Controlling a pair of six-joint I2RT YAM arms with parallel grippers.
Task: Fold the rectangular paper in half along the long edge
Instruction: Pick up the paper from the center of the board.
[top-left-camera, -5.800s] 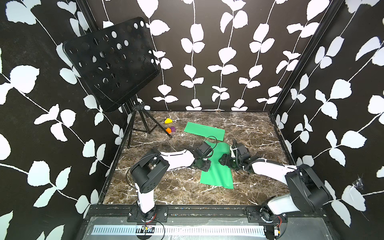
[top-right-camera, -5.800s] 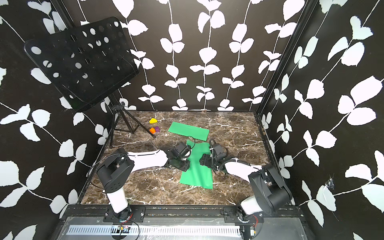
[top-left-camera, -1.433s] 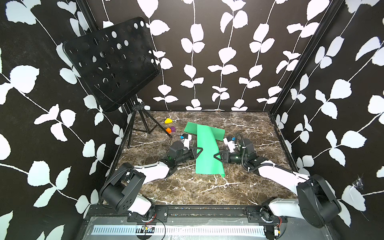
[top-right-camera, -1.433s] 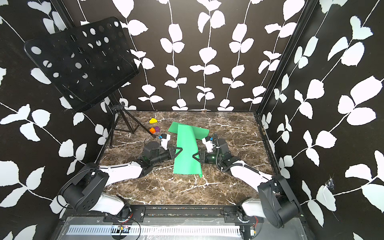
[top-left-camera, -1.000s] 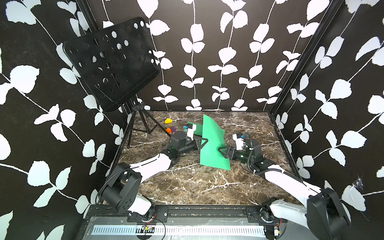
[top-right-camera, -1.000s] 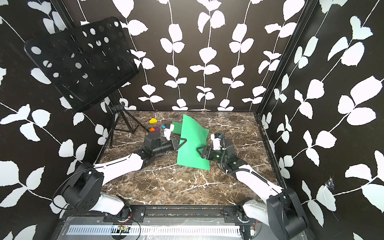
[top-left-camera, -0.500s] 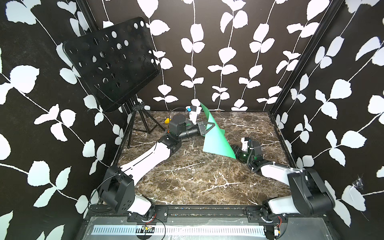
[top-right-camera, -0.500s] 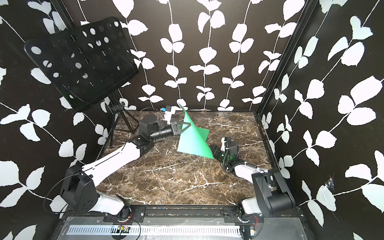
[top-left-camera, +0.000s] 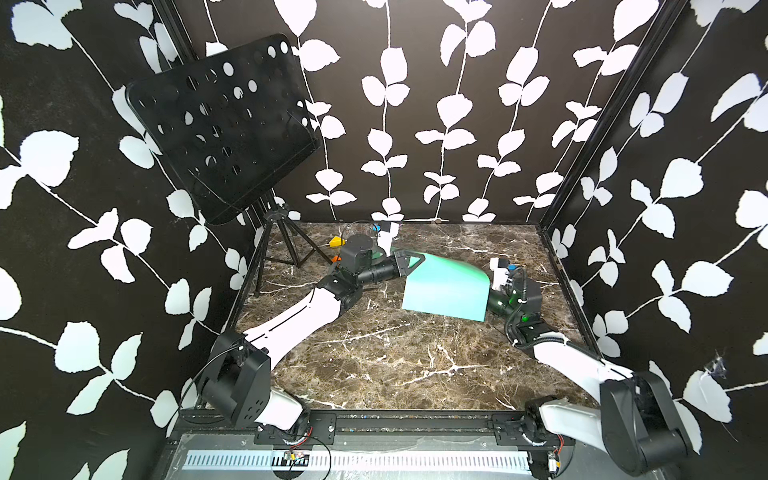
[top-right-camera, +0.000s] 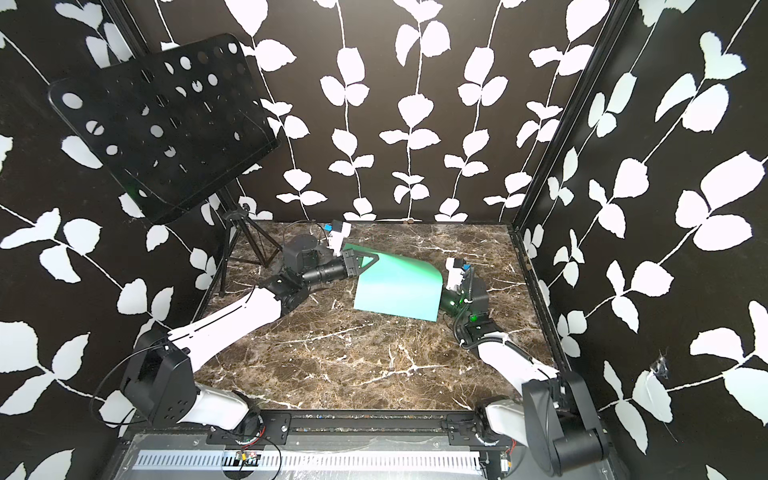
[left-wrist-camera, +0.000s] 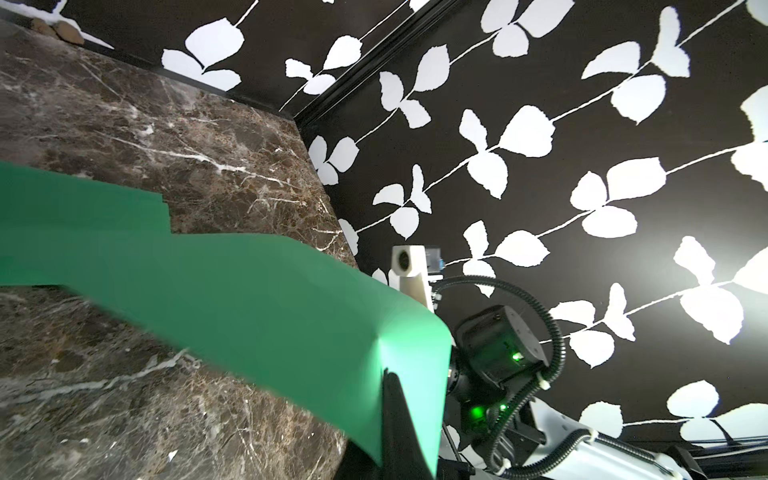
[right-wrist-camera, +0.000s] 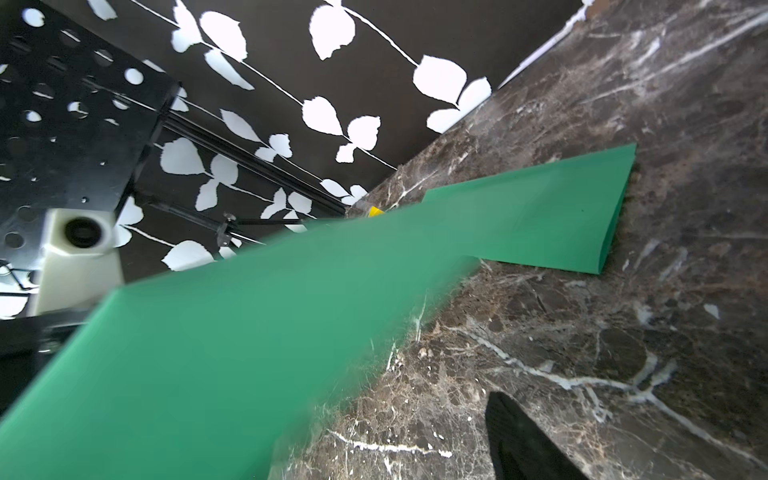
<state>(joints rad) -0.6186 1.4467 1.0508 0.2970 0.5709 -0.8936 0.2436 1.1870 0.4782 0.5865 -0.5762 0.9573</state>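
**FOLD-OVER IN PROGRESS: SHEET ARCHED, NOT YET CREASED**

**Status.** The left gripper (top-left-camera: 417, 262) is clamped on 1 edge of the green paper (top-left-camera: 444, 286) and holds that edge clear of the marble table (top-left-camera: 374, 353). The sheet arches from that grip to a rounded bend on the robot's right, and its near edge hangs above the table. The right gripper (top-left-camera: 495, 301) sits just beside the bend, mostly hidden behind the sheet. In its wrist view only 1 finger (right-wrist-camera: 519, 440) shows, well apart from the paper, so the jaws appear to stand apart with nothing clamped.

**Step in hand.** Judged as the carry-over: no flat crease is visible.

**Next move.** Lower the held edge until it matches the opposite long edge, then flatten the bend. Edge alignment cannot be checked here, because the lower layer is hidden.

**Edges and clearance.**
- Open table lies in front of the sheet, toward the arm bases.
- A second green sheet (right-wrist-camera: 561, 220) lies flat behind the work.
- The music stand (top-left-camera: 224, 124) and small coloured pieces (top-left-camera: 336, 241) crowd the far left corner.
- The right wall is near the right arm.
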